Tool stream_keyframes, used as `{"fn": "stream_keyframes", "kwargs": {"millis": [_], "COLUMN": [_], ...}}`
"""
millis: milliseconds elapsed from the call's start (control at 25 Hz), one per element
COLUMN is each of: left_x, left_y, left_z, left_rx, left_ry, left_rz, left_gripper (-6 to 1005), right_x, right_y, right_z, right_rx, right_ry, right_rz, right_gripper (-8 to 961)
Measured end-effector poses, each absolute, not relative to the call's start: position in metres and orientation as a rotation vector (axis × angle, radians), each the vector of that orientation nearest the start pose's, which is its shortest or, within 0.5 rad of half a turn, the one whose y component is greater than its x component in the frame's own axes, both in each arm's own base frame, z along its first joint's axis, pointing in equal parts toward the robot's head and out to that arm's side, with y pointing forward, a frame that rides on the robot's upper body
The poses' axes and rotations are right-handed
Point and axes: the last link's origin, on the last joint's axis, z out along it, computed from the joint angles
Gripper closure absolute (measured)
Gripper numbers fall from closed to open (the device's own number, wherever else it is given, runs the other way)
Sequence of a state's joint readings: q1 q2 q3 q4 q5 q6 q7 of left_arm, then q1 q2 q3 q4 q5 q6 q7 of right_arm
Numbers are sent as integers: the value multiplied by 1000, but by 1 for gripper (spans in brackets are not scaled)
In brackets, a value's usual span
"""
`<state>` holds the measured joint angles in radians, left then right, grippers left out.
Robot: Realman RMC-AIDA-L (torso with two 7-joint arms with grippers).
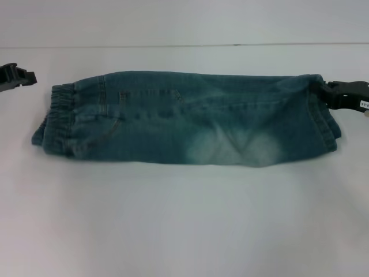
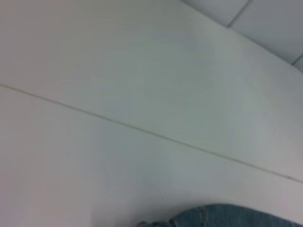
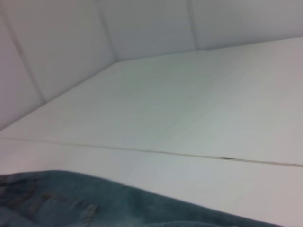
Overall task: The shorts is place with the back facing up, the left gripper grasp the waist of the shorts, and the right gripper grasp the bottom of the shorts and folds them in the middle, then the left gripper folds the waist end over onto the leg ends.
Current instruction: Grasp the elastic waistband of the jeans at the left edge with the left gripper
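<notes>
The shorts (image 1: pixel 184 118) lie folded lengthwise mid-tabletop; the waist-over-legs fold remains. Left gripper (image 1: pixel 16 75) waits apart; right gripper (image 1: pixel 346 95) grips the hem

A white worktop (image 1: pixel 184 225) fills the head view from edge to edge. A thin dark seam (image 1: pixel 173 45) runs straight across its far part, dividing the surface into two panels. The left wrist view shows the same pale surface with the seam (image 2: pixel 142 130) crossing it on a slant. In the right wrist view the seam (image 3: pixel 189 154) crosses again, and beyond it rises a white wall (image 3: pixel 142 28) of flat panels meeting at a corner.
</notes>
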<state>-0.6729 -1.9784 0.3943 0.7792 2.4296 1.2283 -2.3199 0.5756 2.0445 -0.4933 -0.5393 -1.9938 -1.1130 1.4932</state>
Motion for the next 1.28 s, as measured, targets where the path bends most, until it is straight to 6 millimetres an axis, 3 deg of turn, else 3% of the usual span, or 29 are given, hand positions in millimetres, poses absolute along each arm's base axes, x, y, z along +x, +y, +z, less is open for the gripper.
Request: {"fn": "stream_keyframes", "kwargs": {"millis": [400,920,1120,1280], "left_x": [-317,-312,-315,-318], "left_y": [406,381,381,381], "left_z": [89,90,85,80], "left_rx": [-1910,-2100,-2085,-2066], "left_ry": [-1536,-1526,-1534,-1545], "left_rz": [-481,-374,-375,-375], "left_gripper": [962,896,668,604], "right_x": [320,315,312,311], "right_y": [390,394,396,397], "right_z": [22,18,16,15], "right_rx": [-2123,-2140,-2154,-2161], "right_ry": [1027,1018,1007,1003], "right_rz": [546,536,532,524], "right_gripper": [922,923,922,922]}}
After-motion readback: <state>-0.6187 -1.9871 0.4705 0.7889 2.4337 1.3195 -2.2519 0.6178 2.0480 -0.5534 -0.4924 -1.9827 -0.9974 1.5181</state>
